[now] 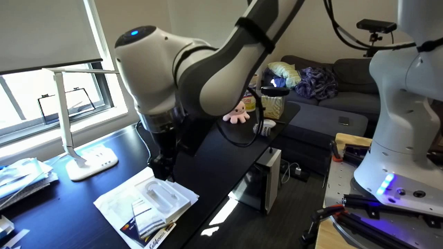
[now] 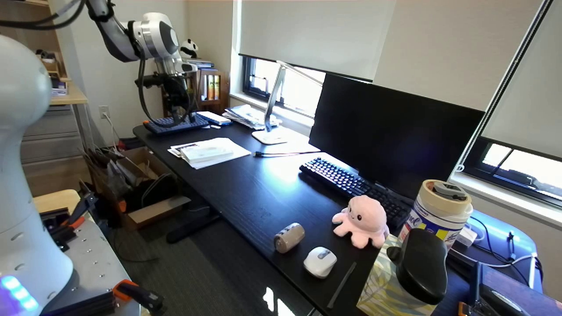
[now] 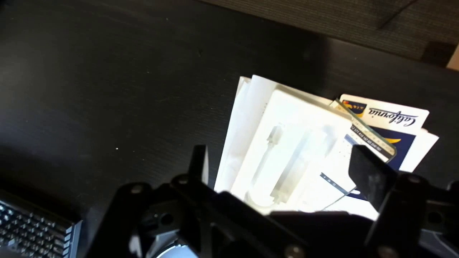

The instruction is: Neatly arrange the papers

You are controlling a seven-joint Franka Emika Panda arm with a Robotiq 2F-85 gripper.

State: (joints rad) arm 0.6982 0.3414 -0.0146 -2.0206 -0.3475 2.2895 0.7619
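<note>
A: Layout at the jaws?
B: Black wood-grain desk (image 3: pixel 107 107); on it, loose stack of thin white papers (image 3: pixel 238 143), below the black two-finger gripper (image 3: pixel 281 157), apart.
A: Jaws?
B: Spread, nothing gripped.
A: Axis?
B: Sheet sides and the smooth white rectangular moulded tray (image 3: pixel 287 154) on top slant crosswise to the closing line; likely a pinch over the width. Round-cornered white "California" card (image 3: pixel 391 116) lies mostly outside the gap.
</note>
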